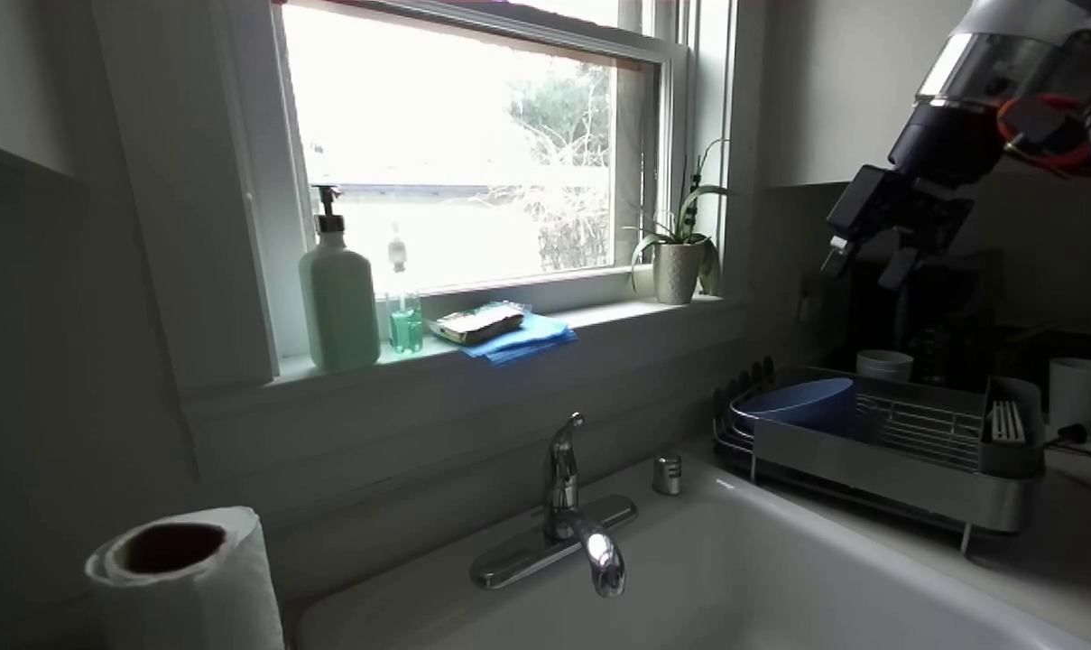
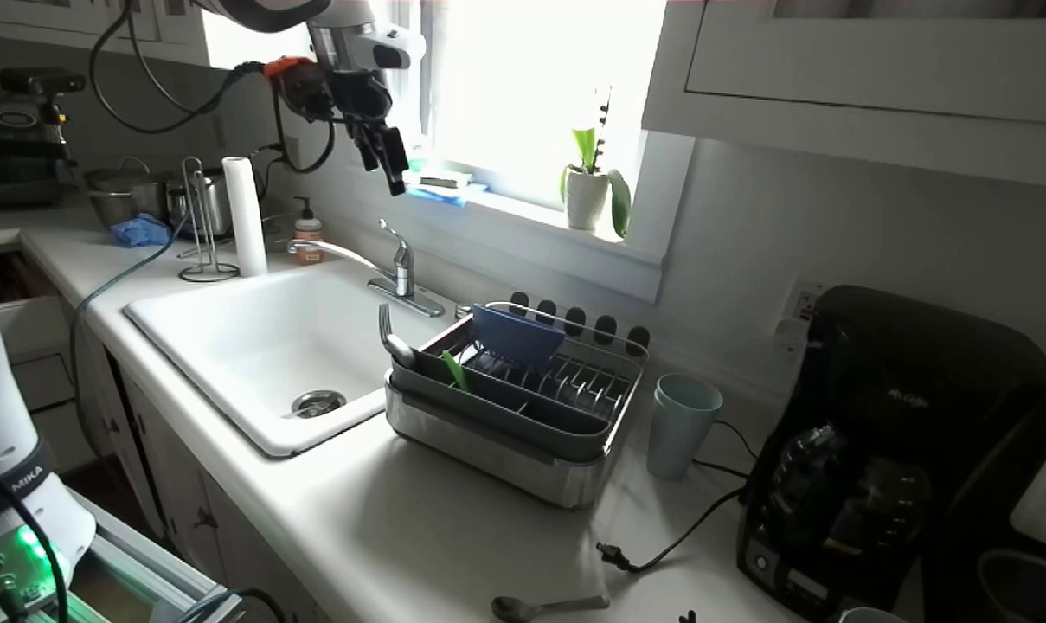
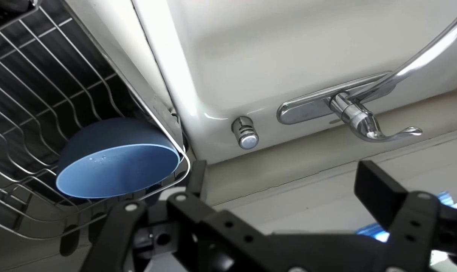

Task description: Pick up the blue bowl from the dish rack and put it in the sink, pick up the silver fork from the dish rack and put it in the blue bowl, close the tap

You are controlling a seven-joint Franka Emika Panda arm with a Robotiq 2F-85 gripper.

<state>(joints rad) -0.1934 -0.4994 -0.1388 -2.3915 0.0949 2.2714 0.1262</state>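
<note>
I hold my end effector (image 3: 287, 185) well above the table (image 2: 419, 519), its jaws spread wide apart. The blue bowl (image 3: 118, 170) leans tilted inside the dish rack (image 2: 471, 452), at the far left corner. At the left end of the rack's near cutlery holder (image 2: 497, 411), the silver fork (image 2: 387, 329) stands tines up. Left of the rack lies the sink (image 2: 228, 337); the tap (image 2: 403, 270) stands at its far edge. A black coffee maker (image 2: 908, 372) stands to the right.

Kitchen | sink (image 2: 254, 342) with tap (image 2: 403, 264) | dish rack (image 2: 475, 452) | coffee maker (image 2: 895, 411)
</note>
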